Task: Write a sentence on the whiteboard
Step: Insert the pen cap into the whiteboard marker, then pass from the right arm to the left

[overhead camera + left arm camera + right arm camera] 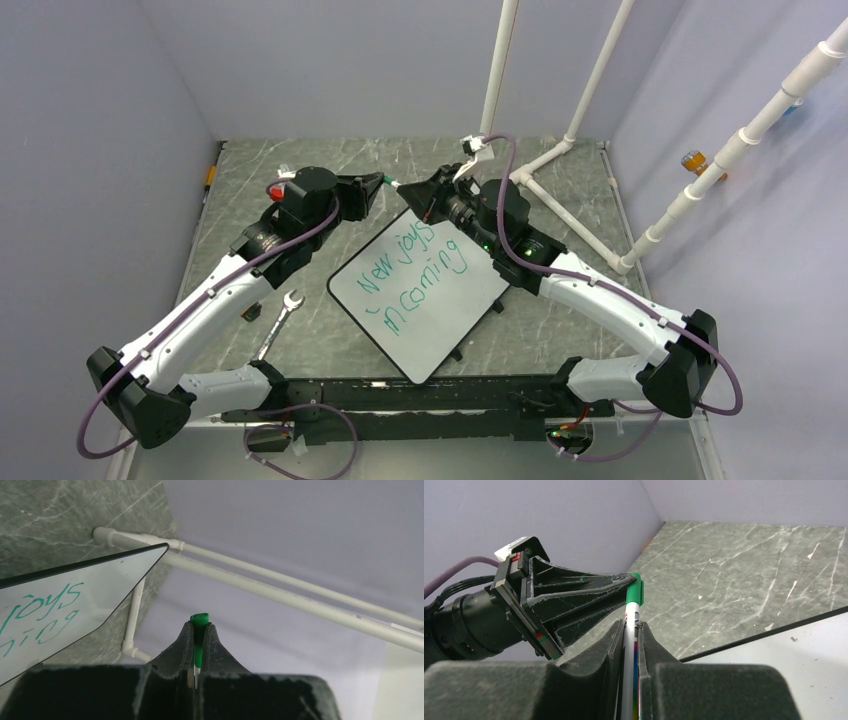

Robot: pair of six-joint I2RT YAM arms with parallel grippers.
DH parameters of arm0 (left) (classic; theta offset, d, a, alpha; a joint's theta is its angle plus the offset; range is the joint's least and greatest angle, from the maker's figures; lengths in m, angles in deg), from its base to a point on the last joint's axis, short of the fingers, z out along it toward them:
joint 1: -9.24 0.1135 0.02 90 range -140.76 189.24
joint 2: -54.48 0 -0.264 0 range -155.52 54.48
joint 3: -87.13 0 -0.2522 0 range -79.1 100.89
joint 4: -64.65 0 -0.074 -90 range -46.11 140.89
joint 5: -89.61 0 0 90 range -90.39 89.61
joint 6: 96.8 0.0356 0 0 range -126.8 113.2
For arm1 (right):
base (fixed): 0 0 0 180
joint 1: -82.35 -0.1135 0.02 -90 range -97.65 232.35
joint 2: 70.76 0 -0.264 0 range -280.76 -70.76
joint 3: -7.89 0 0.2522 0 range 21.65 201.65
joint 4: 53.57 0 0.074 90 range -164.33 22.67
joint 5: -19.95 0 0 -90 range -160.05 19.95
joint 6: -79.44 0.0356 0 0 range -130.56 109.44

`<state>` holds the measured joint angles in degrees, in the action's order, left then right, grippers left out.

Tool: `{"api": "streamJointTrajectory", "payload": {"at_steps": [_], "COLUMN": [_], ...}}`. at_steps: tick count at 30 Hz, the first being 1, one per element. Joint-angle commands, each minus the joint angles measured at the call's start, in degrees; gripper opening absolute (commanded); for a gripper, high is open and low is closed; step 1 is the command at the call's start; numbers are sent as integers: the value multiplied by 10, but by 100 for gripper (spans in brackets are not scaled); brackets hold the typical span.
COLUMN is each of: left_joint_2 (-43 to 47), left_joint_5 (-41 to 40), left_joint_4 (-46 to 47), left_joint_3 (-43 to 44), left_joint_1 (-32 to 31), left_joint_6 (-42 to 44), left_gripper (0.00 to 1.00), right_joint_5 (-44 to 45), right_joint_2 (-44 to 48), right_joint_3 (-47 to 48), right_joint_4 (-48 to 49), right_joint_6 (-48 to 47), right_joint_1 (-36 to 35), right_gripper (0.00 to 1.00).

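reading "new joys incoming", green sentence (412, 272) slants across whiteboard (447, 332).

The only readable text is the green handwritten sentence (415, 275) on the whiteboard (455, 325). "New joys" runs along its far-left edge, with "incoming" beneath it across the middle. The left wrist view catches "joys".

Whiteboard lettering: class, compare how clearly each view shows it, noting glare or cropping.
Top external: the sentence reads crisply on the evenly lit whiteboard, no glare. Left wrist: lettering sharp but cropped at the frame's left edge. Right wrist: only a bare board corner; the dark right end effector fills the foreground.
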<state>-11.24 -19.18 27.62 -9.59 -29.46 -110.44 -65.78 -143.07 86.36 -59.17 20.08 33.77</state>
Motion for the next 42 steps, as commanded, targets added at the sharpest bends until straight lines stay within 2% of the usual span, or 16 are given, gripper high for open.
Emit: {"api": "streamJointTrajectory", "payload": {"at_steps": [1,12,18,24,30,32,39,42], "left_joint_2": [23,36,44,59,69,72,97,108], "left_joint_5": [86,80,90,87,80,80,66,57], "left_joint_4": [66,132,171,168,178,172,153,143], "left_joint_3": [15,-5,-15,-32,-47,-50,-67,-72], "left_joint_1": [-47,-69,-73,-74,-73,-72,-69,-66], "left_joint_6": [13,49,85,88,96,95,94,96], "left_gripper": [0,0,0,1,33,39,53,50], "right_joint_5": [-9,-63,-80,-82,-71,-66,-49,-51], "right_joint_2": [-18,-35,-30,-11,19,29,63,74], "right_joint_3": [-15,-44,-50,-54,-45,-42,-41,-42], "right_joint_4": [74,158,179,167,124,110,69,61], "right_joint_6": [58,151,148,120,83,71,43,36], "right_joint_1": [3,33,35,34,35,35,34,35], "right_gripper": [0,0,0,0,0,0,0,0]}}
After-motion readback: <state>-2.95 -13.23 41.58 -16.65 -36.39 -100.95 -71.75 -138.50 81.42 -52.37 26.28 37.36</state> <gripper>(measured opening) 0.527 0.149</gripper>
